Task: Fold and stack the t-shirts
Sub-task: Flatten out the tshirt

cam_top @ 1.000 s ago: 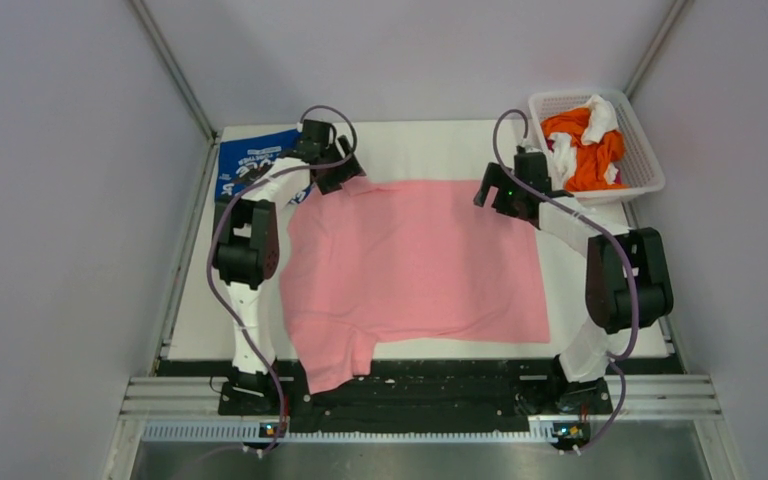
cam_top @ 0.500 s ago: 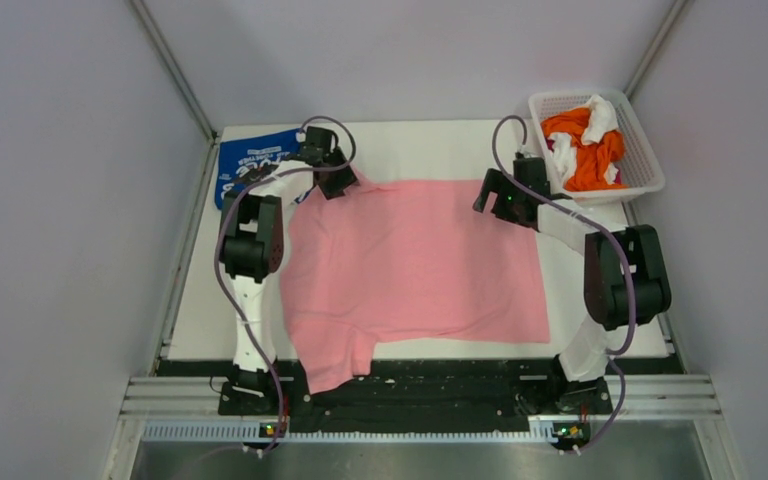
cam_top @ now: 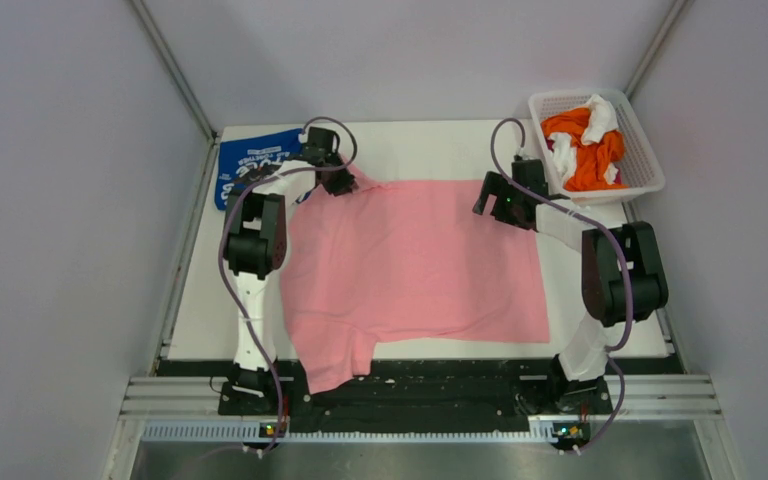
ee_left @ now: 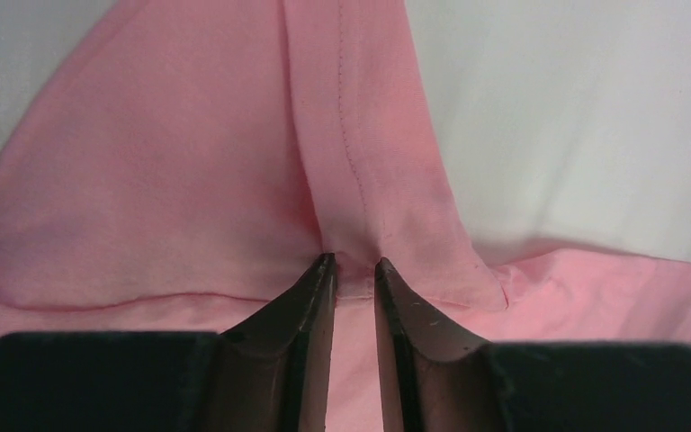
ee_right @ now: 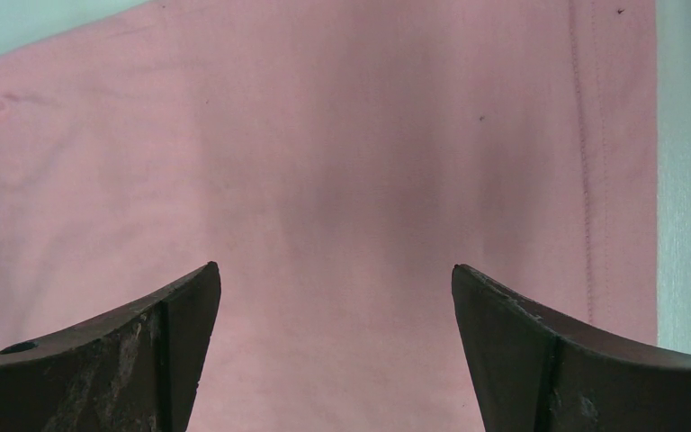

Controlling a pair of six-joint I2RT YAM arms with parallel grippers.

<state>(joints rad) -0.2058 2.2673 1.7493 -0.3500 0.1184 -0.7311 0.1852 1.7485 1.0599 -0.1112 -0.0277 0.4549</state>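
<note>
The light pink t-shirt (cam_top: 415,265) lies spread flat over the middle of the white table, one sleeve hanging over the near edge. My left gripper (cam_top: 343,182) is at its far left corner. In the left wrist view that gripper (ee_left: 354,263) has its jaws drawn close together on a raised ridge of pink cloth (ee_left: 144,180) by a stitched hem. My right gripper (cam_top: 488,192) hovers over the far right corner, and the right wrist view shows it (ee_right: 335,266) open wide with flat pink cloth (ee_right: 342,135) beneath. The blue t-shirt (cam_top: 250,155) with white lettering lies at the far left.
A white lattice basket (cam_top: 650,165) at the far right corner holds orange and white clothes (cam_top: 585,140). Bare white table (cam_top: 430,150) runs along the far edge behind the pink shirt. Grey walls close in on both sides.
The left jaws have closed from wide to a narrow pinch on the pink cloth at the far left corner. The right gripper has come down slightly and stays open.
</note>
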